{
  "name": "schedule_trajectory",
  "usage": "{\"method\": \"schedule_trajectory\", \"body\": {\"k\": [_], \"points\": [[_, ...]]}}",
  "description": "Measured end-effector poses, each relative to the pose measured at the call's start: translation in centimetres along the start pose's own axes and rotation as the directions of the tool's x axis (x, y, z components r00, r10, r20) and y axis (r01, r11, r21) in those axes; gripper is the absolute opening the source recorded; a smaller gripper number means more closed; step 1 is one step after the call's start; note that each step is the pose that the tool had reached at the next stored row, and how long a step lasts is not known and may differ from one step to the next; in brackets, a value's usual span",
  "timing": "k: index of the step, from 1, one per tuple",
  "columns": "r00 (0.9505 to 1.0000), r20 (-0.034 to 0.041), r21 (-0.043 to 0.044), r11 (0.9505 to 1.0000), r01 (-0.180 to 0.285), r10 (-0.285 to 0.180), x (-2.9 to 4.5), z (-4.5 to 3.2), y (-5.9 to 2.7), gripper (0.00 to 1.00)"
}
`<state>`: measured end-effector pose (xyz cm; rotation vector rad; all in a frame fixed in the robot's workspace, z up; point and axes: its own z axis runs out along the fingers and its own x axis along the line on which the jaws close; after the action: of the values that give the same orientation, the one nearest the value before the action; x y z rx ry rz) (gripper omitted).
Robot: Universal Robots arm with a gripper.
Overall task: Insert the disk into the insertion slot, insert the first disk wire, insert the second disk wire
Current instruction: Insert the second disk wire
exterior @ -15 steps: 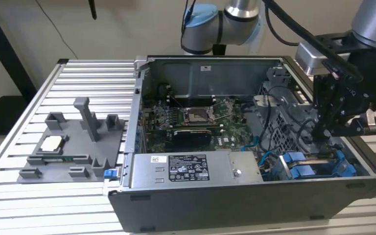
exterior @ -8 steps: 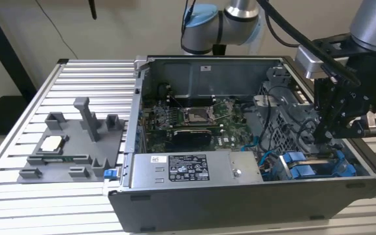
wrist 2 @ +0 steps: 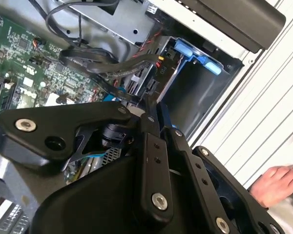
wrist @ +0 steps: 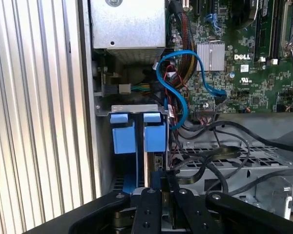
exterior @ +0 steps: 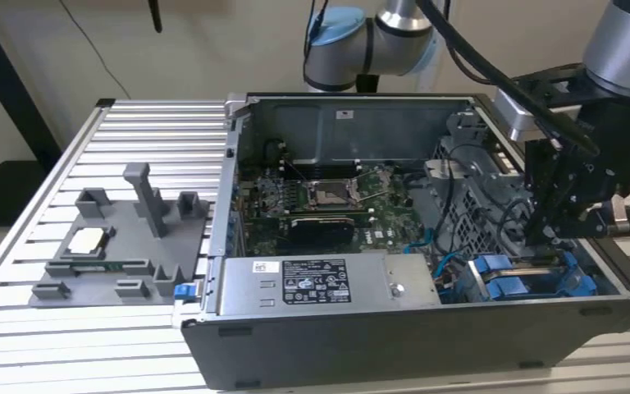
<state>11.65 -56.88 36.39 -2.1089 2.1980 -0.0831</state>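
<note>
Black cables and a blue cable crowd the space beside the blue carriers; the ribbed surface outside the case holds a grey tray with parts.

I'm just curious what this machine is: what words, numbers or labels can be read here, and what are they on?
Black-and-white label on the grey metal power supply box: lines of print, too small to read.
Small white sticker on the open grey computer case: too small to read.
Green circuit board: a white maker's mark, "DELL", and tiny white codes I can't quote reliably.
</note>
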Motion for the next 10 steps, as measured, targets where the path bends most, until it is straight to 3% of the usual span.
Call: {"method": "schedule_trajectory", "body": {"k": [3, 10], "points": [[1.0000, 0.0001, 0.0001, 1.0000, -0.001, 0.001, 0.06, 0.41, 0.00, 0.16], [1.0000, 0.0003, 0.0007, 1.0000, 0.000, 0.000, 0.06, 0.55, 0.00, 0.16]]}}
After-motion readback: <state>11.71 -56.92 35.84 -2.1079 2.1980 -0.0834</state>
